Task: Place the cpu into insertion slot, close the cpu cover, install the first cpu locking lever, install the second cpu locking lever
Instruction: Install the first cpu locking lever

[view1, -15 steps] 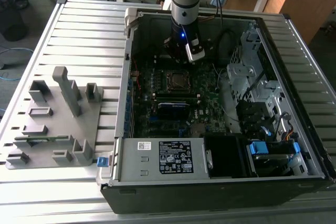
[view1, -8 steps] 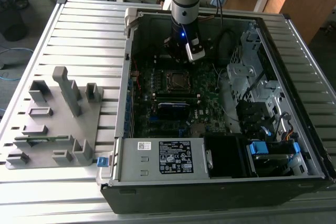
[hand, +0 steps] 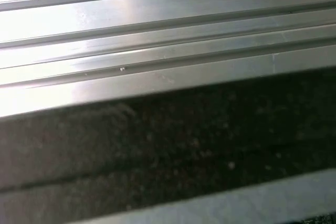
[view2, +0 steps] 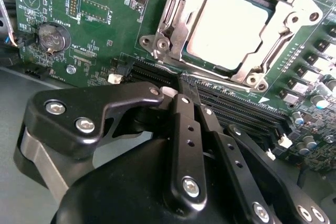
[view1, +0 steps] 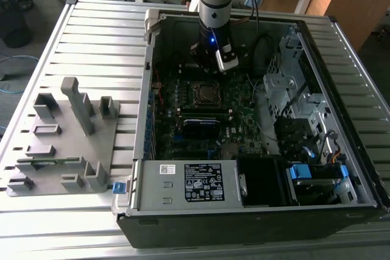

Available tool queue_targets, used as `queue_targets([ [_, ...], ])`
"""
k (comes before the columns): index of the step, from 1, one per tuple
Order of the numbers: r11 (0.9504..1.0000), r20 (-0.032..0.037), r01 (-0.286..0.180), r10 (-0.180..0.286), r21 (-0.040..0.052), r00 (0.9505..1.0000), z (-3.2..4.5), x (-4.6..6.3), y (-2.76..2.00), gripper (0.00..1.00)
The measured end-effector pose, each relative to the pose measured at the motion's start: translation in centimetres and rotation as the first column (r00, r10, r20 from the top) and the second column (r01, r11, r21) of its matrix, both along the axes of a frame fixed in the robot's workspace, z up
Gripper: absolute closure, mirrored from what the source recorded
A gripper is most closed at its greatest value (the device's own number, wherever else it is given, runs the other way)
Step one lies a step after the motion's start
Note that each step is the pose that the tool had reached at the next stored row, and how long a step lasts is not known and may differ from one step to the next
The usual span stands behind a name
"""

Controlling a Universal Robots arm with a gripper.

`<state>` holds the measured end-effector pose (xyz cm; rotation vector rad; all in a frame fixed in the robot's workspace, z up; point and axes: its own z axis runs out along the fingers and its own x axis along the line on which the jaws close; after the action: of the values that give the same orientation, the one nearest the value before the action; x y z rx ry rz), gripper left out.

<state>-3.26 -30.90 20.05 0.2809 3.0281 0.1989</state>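
The cpu (view2: pixel 226 24) lies flat in its socket on the green motherboard (view2: pixel 105 40), its dull silver top showing through the window of the cpu cover (view2: pixel 178 11). That silvery frame is down around the chip. A thin metal locking lever (view2: pixel 220 81) runs along the socket edge nearest my gripper (view2: pixel 184 88). The black fingers (view2: pixel 186 129) are pressed together with nothing between them, their tips just off that socket edge. In the exterior view the gripper (view1: pixel 213 65) hangs inside the open computer case, just behind the socket (view1: pixel 207 92).
The case walls (view1: pixel 146 89) ring the motherboard. Drive cages and cables (view1: pixel 292 108) crowd the exterior view's right and a power supply (view1: pixel 195 181) sits in front. A grey fixture (view1: pixel 67 138) stands on the slatted metal table (hand: pixel 157 40). Memory slots (view2: pixel 236 103) lie beside the socket.
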Motion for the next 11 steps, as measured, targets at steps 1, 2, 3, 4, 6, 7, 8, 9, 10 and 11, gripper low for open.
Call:
queue_targets([
  [1,1.0,-0.0001,0.0,0.0,-0.0005,1.0,0.0,0.0,-0.07,0.9],
  [2,1.0,-0.0002,0.0,0.0,-0.0009,1.0,0.01,-0.01,-0.12,0.9],
  [3,1.0,-0.0002,0.0,0.0,-0.0009,1.0,0.0,-0.01,-0.16,0.9],
  [4,1.0,-0.0001,0.0,0.0,-0.0009,1.0,-0.01,-0.02,-0.17,0.9],
  [6,1.0,0.0003,0.0,0.0,-0.001,1.0,-0.05,-0.01,-0.18,0.9],
  [7,1.0,0.0005,0.0,0.0,-0.001,1.0,-0.09,-0.01,-0.18,0.9],
  [8,1.0,0.0005,0.0,0.0,-0.0011,1.0,-0.13,-0.01,-0.18,0.9],
  [9,1.0,0.0006,0.0,0.0,-0.0012,1.0,-0.16,-0.01,-0.18,0.9],
  [10,1.0,0.0006,0.0,0.0,-0.0013,1.0,-0.19,-0.01,-0.18,0.9],
  [11,1.0,0.0005,0.0,0.0,-0.0015,1.0,-0.21,-0.01,-0.19,0.9],
])
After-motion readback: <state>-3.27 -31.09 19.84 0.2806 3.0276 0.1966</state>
